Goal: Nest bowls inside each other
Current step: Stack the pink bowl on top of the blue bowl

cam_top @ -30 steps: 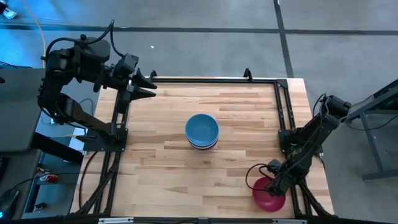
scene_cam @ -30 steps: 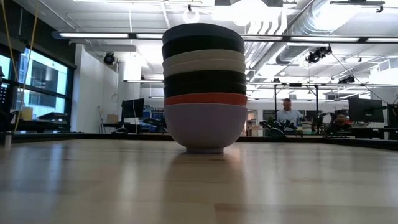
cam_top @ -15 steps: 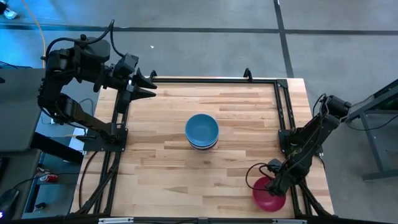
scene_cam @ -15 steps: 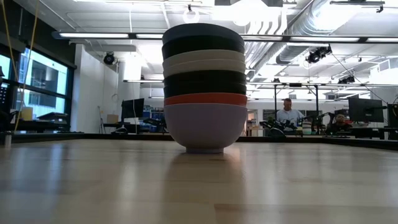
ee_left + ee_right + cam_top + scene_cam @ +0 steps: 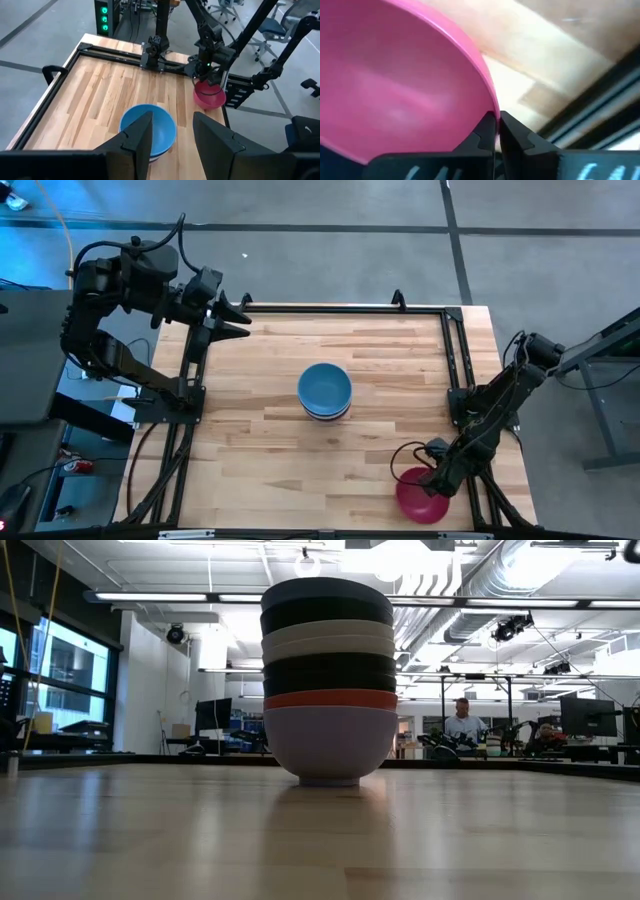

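The left gripper (image 5: 236, 318) waits spread apart over the table's (image 5: 260, 440) far left corner. The stack of bowls (image 5: 325, 391) stands mid-table, light blue on top. The right gripper (image 5: 437, 477) pinches the magenta bowl's (image 5: 418, 500) rim at the near right corner; it should be lifted level and centred over the stack. Only the low view shows the stack's layers.
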You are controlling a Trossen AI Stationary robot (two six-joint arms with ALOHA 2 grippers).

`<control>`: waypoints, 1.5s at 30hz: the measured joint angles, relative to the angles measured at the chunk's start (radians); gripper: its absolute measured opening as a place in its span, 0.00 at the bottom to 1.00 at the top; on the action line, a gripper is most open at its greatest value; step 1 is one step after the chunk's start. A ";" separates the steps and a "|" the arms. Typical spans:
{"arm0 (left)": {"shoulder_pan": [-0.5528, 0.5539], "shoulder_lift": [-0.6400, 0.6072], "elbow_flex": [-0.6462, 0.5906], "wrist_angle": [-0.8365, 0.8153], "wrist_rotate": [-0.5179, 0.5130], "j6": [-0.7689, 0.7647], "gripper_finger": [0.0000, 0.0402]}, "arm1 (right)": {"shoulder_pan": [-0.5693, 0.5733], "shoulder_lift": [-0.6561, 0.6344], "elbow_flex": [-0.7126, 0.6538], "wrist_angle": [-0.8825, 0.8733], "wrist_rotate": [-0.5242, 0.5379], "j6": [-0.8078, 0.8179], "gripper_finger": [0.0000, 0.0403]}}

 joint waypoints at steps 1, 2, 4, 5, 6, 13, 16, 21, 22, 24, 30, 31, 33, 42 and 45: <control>0.000 0.000 0.000 -0.007 0.000 0.003 0.33 | -0.006 -0.003 0.000 0.020 0.000 0.000 0.00; 0.000 0.000 0.000 -0.017 -0.001 0.009 0.33 | -0.015 -0.008 0.001 0.035 0.000 0.000 0.00; 0.000 0.000 0.000 -0.048 -0.001 0.023 0.33 | -0.030 -0.014 0.021 0.033 0.003 -0.004 0.00; 0.000 -0.001 0.000 -0.062 -0.001 0.032 0.33 | -0.038 -0.018 0.035 0.032 0.011 -0.014 0.00; 0.000 -0.005 0.000 -0.075 -0.002 0.046 0.33 | -0.046 -0.025 0.048 0.032 0.019 -0.023 0.00; 0.001 -0.082 -0.001 -0.060 -0.024 0.134 0.33 | -0.120 -0.069 0.169 -0.064 0.168 -0.094 0.00; 0.001 -0.133 -0.001 -0.036 -0.057 0.155 0.33 | -0.157 -0.076 0.224 -0.136 0.245 -0.147 0.00; 0.001 -0.209 -0.001 0.017 -0.077 0.174 0.33 | -0.226 -0.076 0.298 -0.196 0.348 -0.271 0.00; 0.001 -0.221 -0.001 0.024 -0.078 0.181 0.33 | -0.241 -0.076 0.307 -0.201 0.366 -0.296 0.00; 0.001 -0.247 -0.001 0.039 -0.080 0.190 0.33 | -0.269 -0.076 0.324 -0.203 0.393 -0.347 0.00; 0.001 -0.294 -0.040 0.082 -0.131 0.212 0.33 | -0.338 -0.076 0.375 -0.203 0.449 -0.499 0.00; 0.001 -0.309 -0.067 0.102 -0.132 0.214 0.33 | -0.346 -0.076 0.385 -0.203 0.460 -0.523 0.00; 0.001 -0.342 -0.136 0.139 -0.135 0.218 0.33 | -0.360 -0.076 0.409 -0.203 0.482 -0.561 0.00; 0.001 -0.556 -0.526 0.277 -0.264 0.191 0.33 | -0.434 -0.076 0.503 -0.259 0.410 -0.612 0.00; 0.001 -0.643 -0.672 0.348 -0.272 0.176 0.33 | -0.470 -0.076 0.560 -0.301 0.364 -0.627 0.00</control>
